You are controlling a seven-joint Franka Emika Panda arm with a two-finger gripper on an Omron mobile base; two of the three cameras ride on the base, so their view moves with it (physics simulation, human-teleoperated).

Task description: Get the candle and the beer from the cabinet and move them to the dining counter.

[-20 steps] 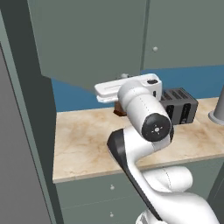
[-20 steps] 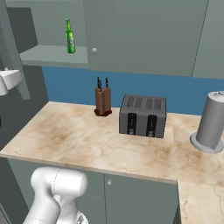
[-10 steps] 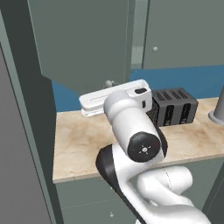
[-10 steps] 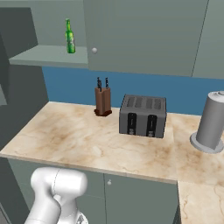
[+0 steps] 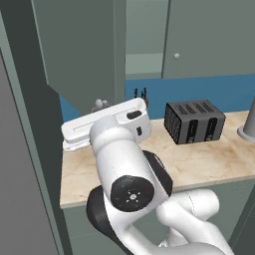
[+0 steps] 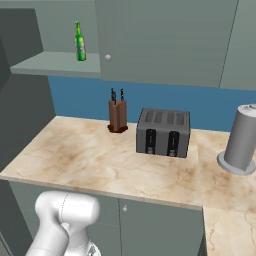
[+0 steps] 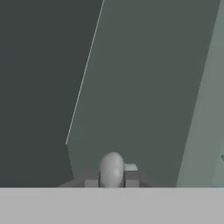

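The green beer (image 6: 79,42) stands on the inner shelf (image 6: 55,65) of the cabinet, whose left door (image 5: 79,50) hangs wide open. The candle and the dining counter are out of view. My white hand (image 5: 107,124) lies level just under that door's small round knob (image 5: 99,103). In the hand view the same knob (image 7: 111,169) sits between my two dark tips. My gripper (image 7: 111,178) is shut on it, one tip touching each side.
On the marble worktop (image 6: 75,155) stand a brown knife block (image 6: 117,114), a dark toaster (image 6: 163,132) and a tall grey cylinder (image 6: 241,140). The neighbouring cabinet door (image 6: 165,40) is closed. A tall grey-green panel (image 5: 25,149) rises close on the left.
The arm has swung further left and nearer the base cameras, toward the open door. The jaws have drawn in around the knob.
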